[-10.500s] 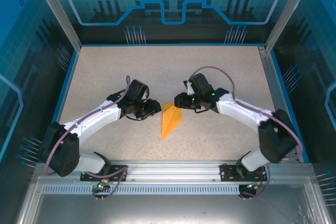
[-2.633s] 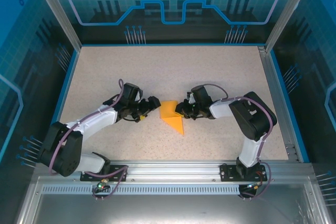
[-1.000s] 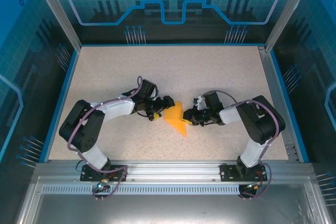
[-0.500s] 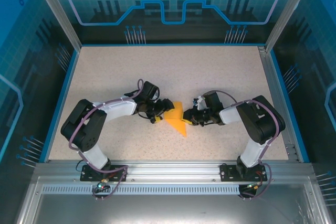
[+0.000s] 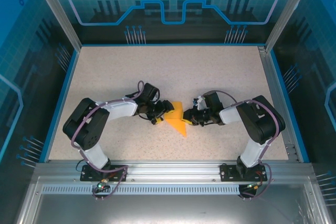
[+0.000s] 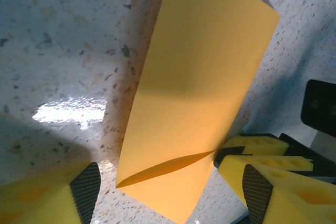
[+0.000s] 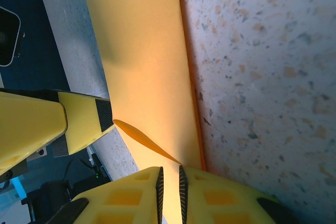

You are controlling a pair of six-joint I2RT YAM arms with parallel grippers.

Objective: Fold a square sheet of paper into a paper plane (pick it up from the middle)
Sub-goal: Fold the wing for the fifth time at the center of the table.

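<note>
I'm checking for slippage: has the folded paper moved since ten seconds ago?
Yes. The folded paper has swung; its near tip sits farther right along the base rail than before.

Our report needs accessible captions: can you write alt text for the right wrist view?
The right gripper, at the bottom, is pinched shut on a folded orange-yellow paper that runs up the frame over a speckled table. One yellow left-gripper finger sits at the left, its black pad by the paper's edge.
</note>
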